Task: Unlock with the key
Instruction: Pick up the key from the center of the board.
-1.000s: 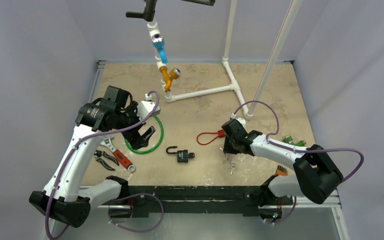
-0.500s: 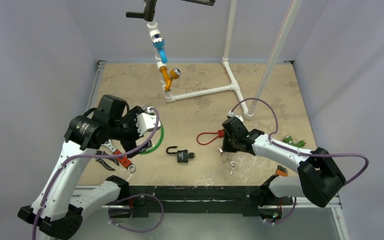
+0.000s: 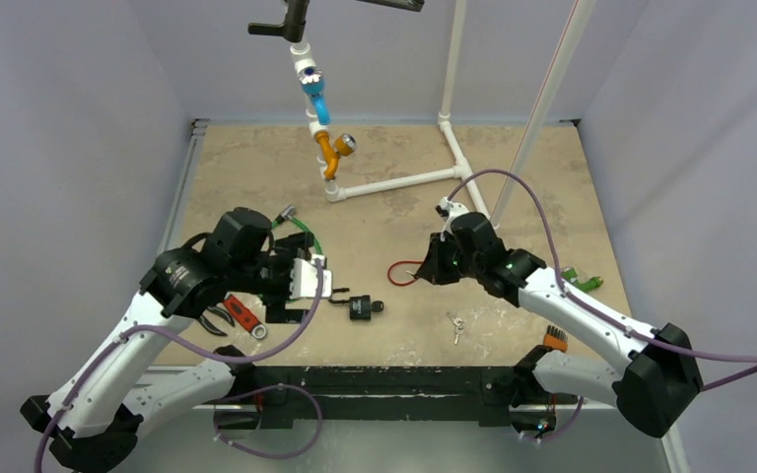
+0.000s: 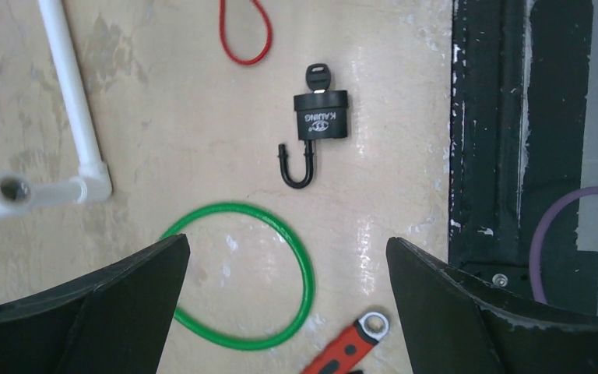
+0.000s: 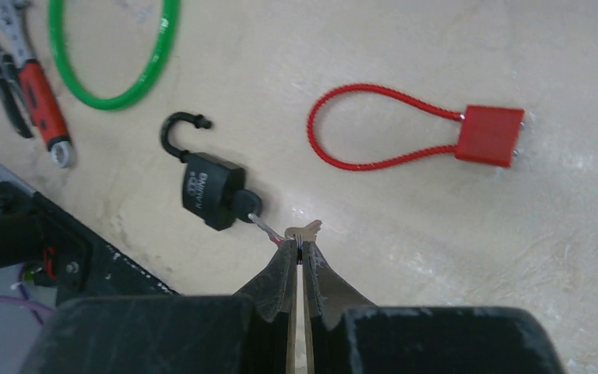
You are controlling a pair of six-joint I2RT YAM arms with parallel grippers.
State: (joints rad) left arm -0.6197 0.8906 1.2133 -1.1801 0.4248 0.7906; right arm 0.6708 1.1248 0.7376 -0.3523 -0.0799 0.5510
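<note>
A black padlock (image 3: pixel 360 307) lies on the table with its shackle swung open and a black-headed key (image 4: pixel 318 76) in its base. It also shows in the right wrist view (image 5: pixel 210 191). My right gripper (image 5: pixel 301 243) is shut on a small key ring with a brass and a silver key (image 5: pixel 302 231). It hangs above the table just right of the padlock (image 3: pixel 434 268). My left gripper (image 4: pixel 288 240) is open and empty, over the green cable loop (image 4: pixel 280 280), left of the padlock in the top view (image 3: pixel 301 294).
A red cable lock (image 5: pixel 490 132) lies behind the padlock. Loose keys (image 3: pixel 456 323) lie near the front edge. A red-handled wrench (image 3: pixel 241 313) and pliers (image 3: pixel 219 315) sit at the left. A white pipe frame (image 3: pixel 404 180) stands at the back.
My left arm has swung right and nearer, toward the padlock, over the green loop. My right gripper has risen and moved back-left from the loose keys, carrying the key ring.
</note>
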